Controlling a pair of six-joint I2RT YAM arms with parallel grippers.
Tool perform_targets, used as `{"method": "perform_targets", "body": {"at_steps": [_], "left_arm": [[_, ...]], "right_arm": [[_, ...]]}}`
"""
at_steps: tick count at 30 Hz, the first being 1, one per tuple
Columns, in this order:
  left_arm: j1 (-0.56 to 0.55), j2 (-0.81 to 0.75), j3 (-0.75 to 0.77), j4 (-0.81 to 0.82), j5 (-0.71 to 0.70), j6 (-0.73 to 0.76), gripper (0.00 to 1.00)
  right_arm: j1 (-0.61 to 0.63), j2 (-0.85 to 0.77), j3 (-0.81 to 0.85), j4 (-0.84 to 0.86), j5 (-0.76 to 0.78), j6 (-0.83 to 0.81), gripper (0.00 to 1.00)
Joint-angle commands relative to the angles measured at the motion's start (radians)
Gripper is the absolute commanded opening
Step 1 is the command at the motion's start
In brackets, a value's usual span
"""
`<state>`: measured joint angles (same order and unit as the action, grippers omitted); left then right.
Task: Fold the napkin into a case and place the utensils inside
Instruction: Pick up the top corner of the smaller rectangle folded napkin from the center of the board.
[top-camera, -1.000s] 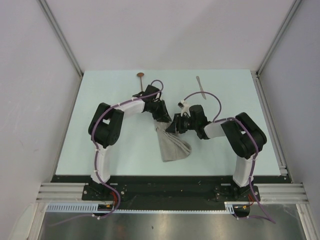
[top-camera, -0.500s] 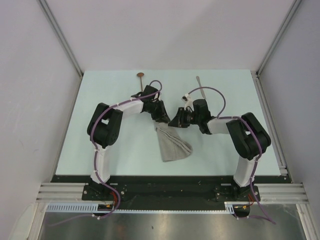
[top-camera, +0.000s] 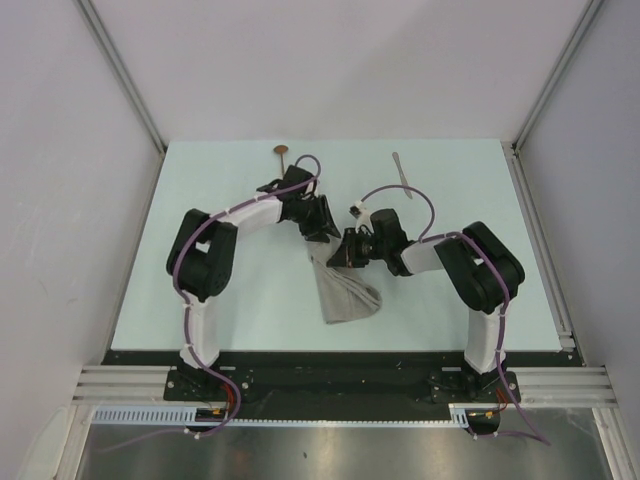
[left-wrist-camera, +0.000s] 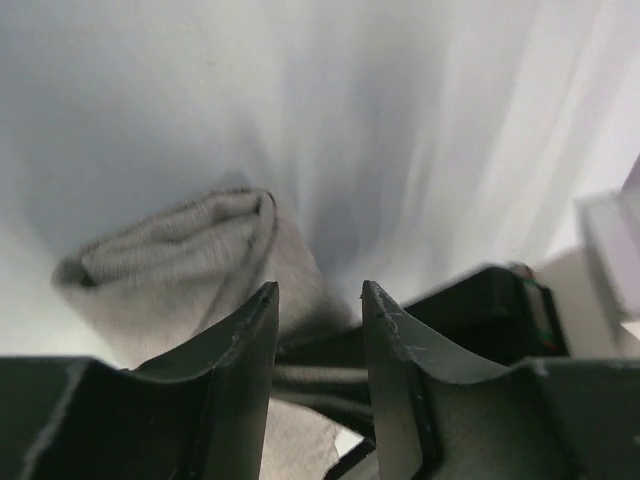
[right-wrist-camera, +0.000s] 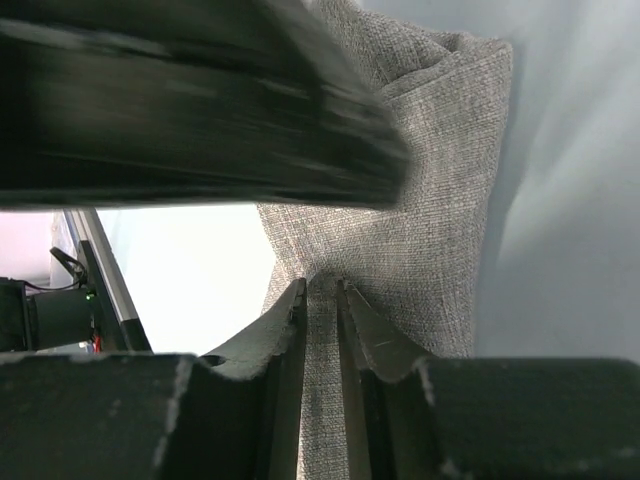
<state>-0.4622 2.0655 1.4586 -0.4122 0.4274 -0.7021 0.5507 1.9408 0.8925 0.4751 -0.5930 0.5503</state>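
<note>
The grey-beige napkin (top-camera: 346, 292) lies bunched in a long folded bundle at the table's middle. My right gripper (top-camera: 343, 252) is at a fold of the napkin (right-wrist-camera: 440, 180) near its top end, its jaws still slightly open and not yet pinching the cloth (right-wrist-camera: 320, 282). My left gripper (top-camera: 322, 228) is just above that top end, its jaws (left-wrist-camera: 317, 290) apart with nothing pinched at the tips; the napkin (left-wrist-camera: 180, 260) lies beyond them. The copper-bowled spoon (top-camera: 282, 152) lies at the back, its handle partly hidden by the left arm. The silver knife (top-camera: 401, 174) lies at the back right.
The pale table (top-camera: 200, 200) is ringed by white walls and a metal rail (top-camera: 545, 250) on the right. The two grippers are very close together; the left one shows as a dark blur (right-wrist-camera: 200, 120) in the right wrist view.
The right gripper drew back and up from the napkin's top, then came back down onto it. The left arm's elbow has swung left. The napkin has barely shifted.
</note>
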Motion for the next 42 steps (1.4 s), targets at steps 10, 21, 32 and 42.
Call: {"method": "perform_targets", "body": {"at_steps": [10,21,32,42], "left_arm": [[0.020,-0.259,-0.052,-0.217,-0.179,0.182,0.40],[0.019,-0.197,-0.081,-0.226,-0.196,0.266,0.40],[0.019,-0.136,-0.080,-0.160,-0.098,0.231,0.37],[0.022,-0.128,-0.090,-0.134,-0.085,0.210,0.24]], "right_arm": [[-0.011,-0.002,0.020,0.022,0.016,-0.016,0.23],[-0.012,-0.006,0.034,0.002,0.009,-0.033,0.21],[-0.011,-0.013,0.043,-0.013,0.009,-0.043,0.19],[0.000,-0.006,0.060,-0.029,0.016,-0.056,0.18]]}}
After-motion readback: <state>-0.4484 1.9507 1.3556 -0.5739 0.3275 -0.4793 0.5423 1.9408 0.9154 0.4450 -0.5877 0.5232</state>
